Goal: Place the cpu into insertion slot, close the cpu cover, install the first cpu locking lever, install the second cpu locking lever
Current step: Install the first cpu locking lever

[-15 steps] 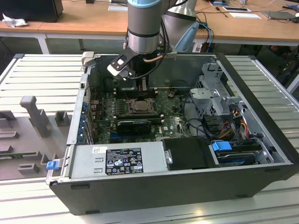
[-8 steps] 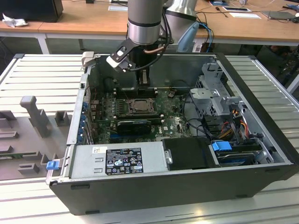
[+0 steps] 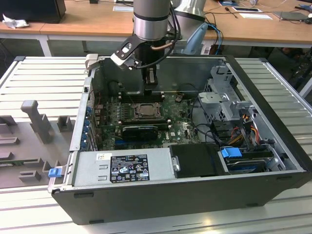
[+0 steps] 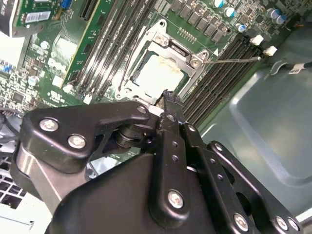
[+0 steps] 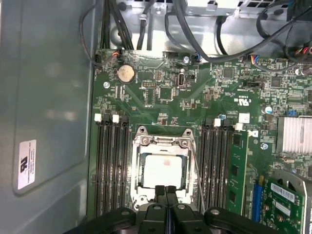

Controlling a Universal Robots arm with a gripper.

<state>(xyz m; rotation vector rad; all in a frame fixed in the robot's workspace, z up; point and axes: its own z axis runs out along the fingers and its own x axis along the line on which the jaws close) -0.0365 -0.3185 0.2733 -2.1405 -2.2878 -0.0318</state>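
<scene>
Jaws tight together, empty, their tips masking one rim of the cpu cover (image 5: 161, 143) around the cpu (image 5: 160, 170).

The exterior view looks down at a slant, from some way off, into the open computer case (image 3: 146, 200) on the worktop (image 3: 44, 73). Both wrist views hang close above the motherboard (image 5: 161, 97), the first squarely, the second obliquely, and share the insertion slot (image 5: 161, 142) (image 4: 168, 41).
</scene>
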